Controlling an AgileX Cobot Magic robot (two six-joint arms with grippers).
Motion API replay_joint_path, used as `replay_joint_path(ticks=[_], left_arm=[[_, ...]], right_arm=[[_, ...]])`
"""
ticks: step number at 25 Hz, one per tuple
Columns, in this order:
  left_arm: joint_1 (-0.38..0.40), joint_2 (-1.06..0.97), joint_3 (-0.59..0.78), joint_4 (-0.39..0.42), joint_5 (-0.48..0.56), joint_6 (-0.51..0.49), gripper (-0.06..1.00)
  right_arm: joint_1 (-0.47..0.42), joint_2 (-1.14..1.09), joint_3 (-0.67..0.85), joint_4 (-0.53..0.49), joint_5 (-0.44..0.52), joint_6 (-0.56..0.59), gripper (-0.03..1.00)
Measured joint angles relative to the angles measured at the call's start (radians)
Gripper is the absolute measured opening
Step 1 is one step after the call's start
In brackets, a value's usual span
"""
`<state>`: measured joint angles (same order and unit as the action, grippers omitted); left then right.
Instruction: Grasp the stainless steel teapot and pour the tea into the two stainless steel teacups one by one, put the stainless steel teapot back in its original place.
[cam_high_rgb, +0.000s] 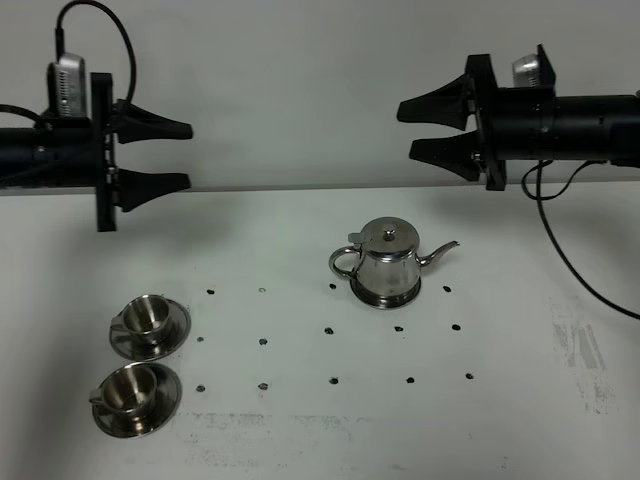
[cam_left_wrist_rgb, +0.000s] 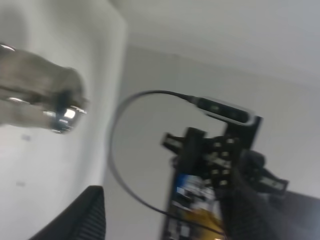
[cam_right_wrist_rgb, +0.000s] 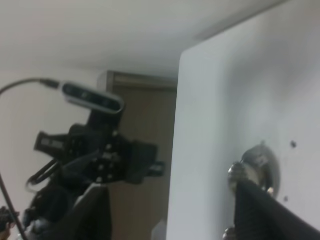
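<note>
**Pre-grasp: both grippers open and high, teapot untouched on the bench.**

High view: the left gripper (cam_high_rgb: 188, 154) and right gripper (cam_high_rgb: 406, 130) hang over the far edge of the bench (cam_high_rgb: 520, 400), jaws spread with nothing between them. The stainless steel teapot (cam_high_rgb: 388, 262) stands upright a bit right of centre, with its loop handle (cam_high_rgb: 343, 262) toward the left edge and its spout (cam_high_rgb: 442, 252) toward the right. The far teacup (cam_high_rgb: 150, 316) and near teacup (cam_high_rgb: 132, 390) sit on saucers at the near-left corner, well apart from the pot.

Left wrist view: blurred. Two dark fingers show, wide apart.

Right wrist view: the fingers (cam_right_wrist_rgb: 95, 212) are wide apart and a teacup is partly hidden behind one.

Meet the loop squarely, likely from its open left side. Close fully before you lift, and keep the pot level so nothing leaves the spout early.
</note>
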<state>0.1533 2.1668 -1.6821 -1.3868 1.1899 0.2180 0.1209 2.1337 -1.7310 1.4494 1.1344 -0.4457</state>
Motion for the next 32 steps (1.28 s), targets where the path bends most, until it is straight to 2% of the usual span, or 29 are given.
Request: replay_joint_path(ticks=[5,10,12,17,24,28,32], left_arm=[[0.102,-0.142,0.000,0.215,0.001,0.015,0.54],[0.227,-0.300,0.000,0.270,0.001,0.039,0.54],[0.271,-0.371,0.000,0.321,0.002,0.046,0.54],[0.307,-0.578,0.000,0.538,0.004,0.034,0.54],[0.307,-0.819,0.000,0.605,0.005,0.025,0.54],[0.307,-0.926,0.002,0.656,0.005,0.016,0.54],[0.307,-1.035,0.072,0.664,0.005,0.020,0.54]], right_arm=[[-0.084,-0.070,0.000,-0.102,0.031,-0.027,0.51],[-0.166,-0.174,0.000,-0.193,0.043,-0.030,0.51],[-0.193,-0.222,0.000,-0.235,0.048,-0.030,0.51],[-0.236,-0.372,0.000,-0.403,0.053,-0.018,0.51],[-0.239,-0.577,0.000,-0.739,0.083,0.060,0.51],[-0.239,-0.683,0.000,-0.821,0.085,0.085,0.51],[-0.239,-0.764,0.014,-0.888,0.085,0.115,0.51]])
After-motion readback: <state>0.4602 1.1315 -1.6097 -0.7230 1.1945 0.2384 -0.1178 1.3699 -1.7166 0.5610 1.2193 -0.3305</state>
